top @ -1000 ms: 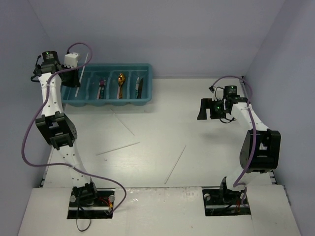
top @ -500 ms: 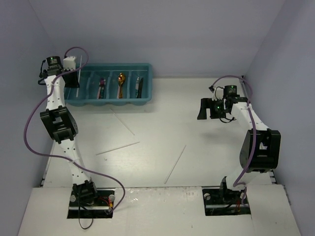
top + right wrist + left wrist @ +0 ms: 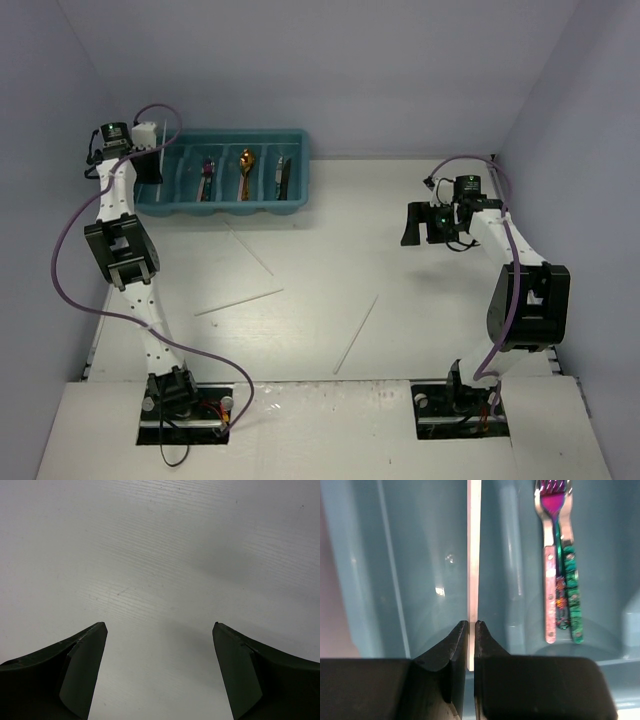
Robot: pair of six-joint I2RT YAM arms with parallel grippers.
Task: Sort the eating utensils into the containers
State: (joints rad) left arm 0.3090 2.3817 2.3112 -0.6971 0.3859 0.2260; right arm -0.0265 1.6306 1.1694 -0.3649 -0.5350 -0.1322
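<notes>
Left gripper (image 3: 471,625) is pinching a chopstick (image 3: 474,555) over the left end of the tray (image 3: 225,210).
Nearest me, three loose chopsticks (image 3: 357,333) are lying well apart on the table (image 3: 420,320), and the right gripper (image 3: 160,630) is hanging over bare table with its jaws spread wide, holding nothing. Farther back, the left jaws are clamping the chopstick lengthwise above the leftmost compartment, clear of its divider. If it is let go here, I think it will drop into that compartment. The leftmost compartment is showing nothing where I can see. The third is holding a gold spoon (image 3: 246,165), and the rightmost is holding knives (image 3: 283,175).
</notes>
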